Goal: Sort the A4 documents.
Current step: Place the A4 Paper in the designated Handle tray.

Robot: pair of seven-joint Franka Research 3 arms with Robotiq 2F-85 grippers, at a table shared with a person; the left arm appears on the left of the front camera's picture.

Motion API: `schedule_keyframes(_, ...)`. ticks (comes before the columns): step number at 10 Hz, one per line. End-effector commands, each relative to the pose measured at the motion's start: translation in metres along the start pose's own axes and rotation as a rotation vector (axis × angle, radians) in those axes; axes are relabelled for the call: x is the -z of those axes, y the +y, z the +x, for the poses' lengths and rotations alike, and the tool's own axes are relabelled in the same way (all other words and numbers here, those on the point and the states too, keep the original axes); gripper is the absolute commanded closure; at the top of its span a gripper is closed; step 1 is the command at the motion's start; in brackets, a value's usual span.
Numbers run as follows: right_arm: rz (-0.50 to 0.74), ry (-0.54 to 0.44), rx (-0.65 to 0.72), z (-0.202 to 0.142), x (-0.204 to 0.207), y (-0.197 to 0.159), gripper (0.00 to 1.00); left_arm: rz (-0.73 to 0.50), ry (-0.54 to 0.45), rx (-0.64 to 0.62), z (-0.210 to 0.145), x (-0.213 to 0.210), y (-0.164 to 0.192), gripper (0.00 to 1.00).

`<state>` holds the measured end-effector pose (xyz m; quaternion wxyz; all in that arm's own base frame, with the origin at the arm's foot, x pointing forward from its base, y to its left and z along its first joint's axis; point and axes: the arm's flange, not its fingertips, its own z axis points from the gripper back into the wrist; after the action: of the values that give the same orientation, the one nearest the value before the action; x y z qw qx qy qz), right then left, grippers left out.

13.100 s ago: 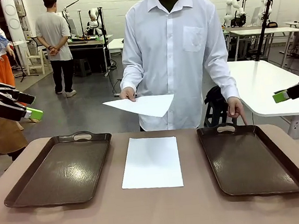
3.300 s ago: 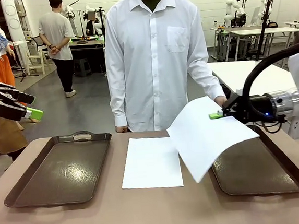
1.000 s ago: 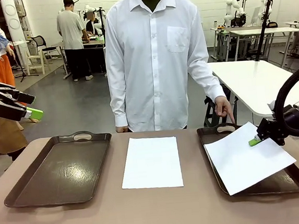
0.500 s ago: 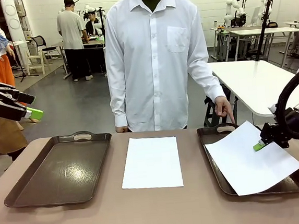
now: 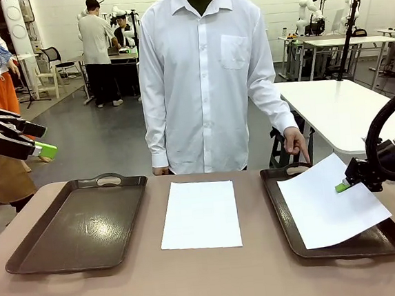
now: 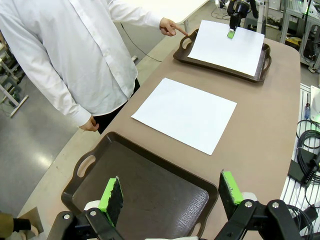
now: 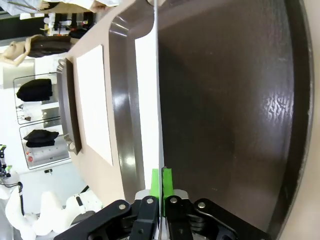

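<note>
**Operator:** List it for me, jaws first.

**Spotter:** Item one, your right gripper (image 5: 341,188): jaws closed on the far right edge of one A4 sheet (image 5: 327,209), the paper pinched between them. That sheet spreads askew over the right tray (image 5: 277,207) and covers most of it. It does not lie flat on the tray floor. Item two, your left gripper (image 6: 171,192): jaws wide apart, nothing between them. It is held high off the tabletop's (image 5: 209,285) left side, facing down toward the left tray (image 5: 73,228).

**Operator:** And the rest of the paper?

**Spotter:** Item three, a second A4 sheet (image 5: 200,213): flat on the bare tabletop, between the two trays, touching neither. Item four, the person (image 5: 209,84) in a white shirt at the far side. One hand (image 5: 295,143) is lowered toward the right tray's handle (image 5: 298,170), a finger pointing down at it. The other hand (image 5: 161,170) is at the tabletop's far edge.
</note>
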<state>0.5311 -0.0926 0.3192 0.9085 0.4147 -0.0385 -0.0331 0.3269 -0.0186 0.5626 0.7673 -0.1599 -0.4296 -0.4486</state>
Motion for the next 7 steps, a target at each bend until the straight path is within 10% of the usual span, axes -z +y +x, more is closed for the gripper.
schedule_keyframes(1,0.014,0.006,-0.025,0.004,0.015,0.002,0.99,-0.006,-0.007,0.005,-0.001,0.002,0.002,0.0)
schedule_keyframes(7,-0.072,0.029,0.008,0.013,0.03,0.007,0.99,-0.006,-0.007,0.005,-0.001,0.002,0.002,0.0)
